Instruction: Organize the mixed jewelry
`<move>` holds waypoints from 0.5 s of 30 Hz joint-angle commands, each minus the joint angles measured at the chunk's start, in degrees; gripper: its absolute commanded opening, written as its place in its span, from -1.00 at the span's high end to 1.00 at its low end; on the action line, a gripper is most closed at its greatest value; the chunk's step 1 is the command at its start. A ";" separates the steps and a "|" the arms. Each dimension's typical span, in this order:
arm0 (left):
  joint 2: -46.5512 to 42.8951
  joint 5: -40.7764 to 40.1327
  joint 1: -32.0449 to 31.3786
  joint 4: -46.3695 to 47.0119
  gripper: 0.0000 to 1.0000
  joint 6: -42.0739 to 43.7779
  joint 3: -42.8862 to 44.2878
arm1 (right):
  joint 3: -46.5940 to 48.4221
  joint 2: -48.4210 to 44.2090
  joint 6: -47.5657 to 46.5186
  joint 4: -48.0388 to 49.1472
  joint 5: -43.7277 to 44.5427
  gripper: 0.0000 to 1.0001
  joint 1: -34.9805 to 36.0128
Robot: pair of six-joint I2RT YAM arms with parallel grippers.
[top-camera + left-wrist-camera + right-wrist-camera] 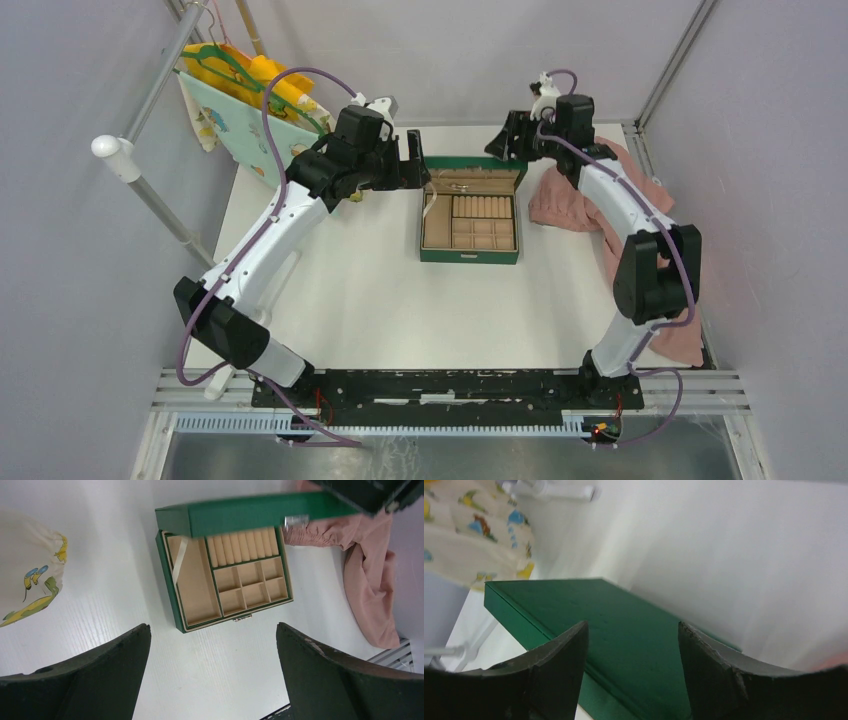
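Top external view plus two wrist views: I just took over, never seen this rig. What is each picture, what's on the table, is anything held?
Two robot arms are bolted at the near edge of the white table. The top view looks down from behind them; each wrist view looks out between that arm's fingers. On it sits a green box, lid raised, tan compartments showing. A pink cloth lies to its right, cartoon-print clothes hang on a rack at far left. The left gripper is open beside the box; the right gripper is open by the lid's outer face. Neither holds anything. I can't make out any jewelry.
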 commanded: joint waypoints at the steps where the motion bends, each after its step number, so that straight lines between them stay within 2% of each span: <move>1: 0.10 0.30 0.04 2.64 -0.99 -1.89 1.66 | -12.83 -8.92 -2.55 1.13 -4.96 -0.42 1.04; 5: 0.88 0.73 0.08 2.84 -0.99 -1.73 2.54 | -24.15 -17.65 -2.83 1.64 -4.06 -0.41 1.33; 8: 1.30 1.69 0.05 3.38 -0.99 -1.63 2.14 | -28.93 -22.94 -3.90 0.48 -1.82 -0.41 1.43; 12: 2.64 4.02 -0.07 4.05 -0.99 -2.41 0.54 | -31.44 -27.23 -5.94 -1.95 2.45 -0.42 1.84; 15: 3.92 4.32 -0.57 4.63 -0.99 -3.58 -1.19 | -29.26 -28.26 -7.49 -4.97 8.89 -0.42 3.68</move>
